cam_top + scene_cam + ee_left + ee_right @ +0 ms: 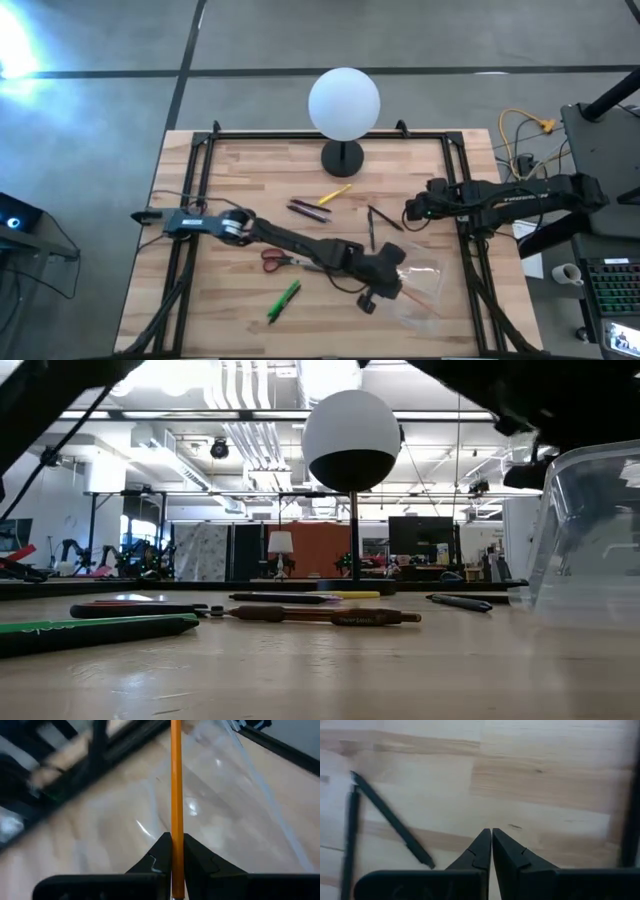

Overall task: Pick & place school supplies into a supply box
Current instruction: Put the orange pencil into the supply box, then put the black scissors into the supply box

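Two arms showing in the high view. Left tool (172, 865) is sitting lower right of centre, pinching an orange pencil (175, 780) between its fingers, the pencil's free end pointing into the clear supply box (425, 290) at the lower right of the table (250, 160). Right tool (491, 847) is hanging with its tips pressed together on nothing at centre right, over bare wood near two dark pens (390, 825). Still lying out: red-handled scissors (278, 261) left of centre, green marker (284, 300) at lower centre, yellow pencil (334, 194) and more dark pens (308, 210) at mid-table. White globe lamp (344, 102) is standing at the top centre edge. In the low view the box wall (590, 530) is filling the right side.
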Robot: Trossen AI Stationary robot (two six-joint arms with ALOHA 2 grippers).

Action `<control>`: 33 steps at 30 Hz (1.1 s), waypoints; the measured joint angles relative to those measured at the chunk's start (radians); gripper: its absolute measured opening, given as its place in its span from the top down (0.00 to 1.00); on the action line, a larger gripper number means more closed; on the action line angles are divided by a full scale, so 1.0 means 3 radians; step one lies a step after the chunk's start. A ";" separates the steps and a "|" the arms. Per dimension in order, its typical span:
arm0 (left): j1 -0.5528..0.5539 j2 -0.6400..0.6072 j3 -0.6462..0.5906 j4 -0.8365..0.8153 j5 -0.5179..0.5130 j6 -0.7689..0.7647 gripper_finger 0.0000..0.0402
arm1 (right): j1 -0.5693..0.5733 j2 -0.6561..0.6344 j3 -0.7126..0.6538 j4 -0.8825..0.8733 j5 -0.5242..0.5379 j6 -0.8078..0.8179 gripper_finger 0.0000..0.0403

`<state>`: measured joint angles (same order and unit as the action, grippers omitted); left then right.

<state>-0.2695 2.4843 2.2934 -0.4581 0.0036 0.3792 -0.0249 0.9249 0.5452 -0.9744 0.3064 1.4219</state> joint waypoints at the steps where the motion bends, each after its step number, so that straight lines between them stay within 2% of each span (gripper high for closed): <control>1: 0.0003 0.0105 0.0176 -0.0222 0.0046 -0.0145 0.97 | 0.0027 -0.0002 0.0002 0.0012 0.0009 0.0017 0.98; 2: 0.0004 0.0179 0.0215 -0.0241 0.0136 -0.0285 0.97 | 0.0045 -0.0009 0.0002 0.0012 0.0013 0.0026 0.98; 6: -0.0003 0.0076 -0.0219 0.0091 0.0258 -0.0563 0.97 | 0.0087 -0.0017 0.0002 0.0005 0.0023 0.0036 0.98; 13: -0.0017 -0.0001 -0.0521 -0.0203 0.0216 -0.0928 0.97 | 0.0092 -0.0018 0.0000 0.0017 0.0026 0.0027 0.98; 20: -0.0017 0.0000 -0.0440 -0.0182 -0.0040 -0.0971 0.89 | 0.0092 -0.0017 -0.0001 0.0018 0.0029 0.0024 0.98; 26: -0.0009 -0.0005 -0.0299 -0.0343 -0.0090 -0.0943 0.78 | 0.0092 -0.0017 -0.0001 0.0019 0.0032 0.0023 0.98; 30: -0.0027 -0.0035 -0.0195 -0.0706 -0.0377 -0.0944 0.74 | 0.0092 -0.0017 -0.0002 0.0020 0.0034 0.0023 0.98; 33: -0.0074 -0.0176 -0.0132 -0.0897 -0.0741 -0.0937 0.74 | 0.0092 -0.0017 -0.0005 0.0023 0.0049 -0.0009 0.98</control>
<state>-0.2917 2.4316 2.2540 -0.7272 -0.2189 0.0981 0.0029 0.9199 0.5438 -0.9676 0.3212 1.4191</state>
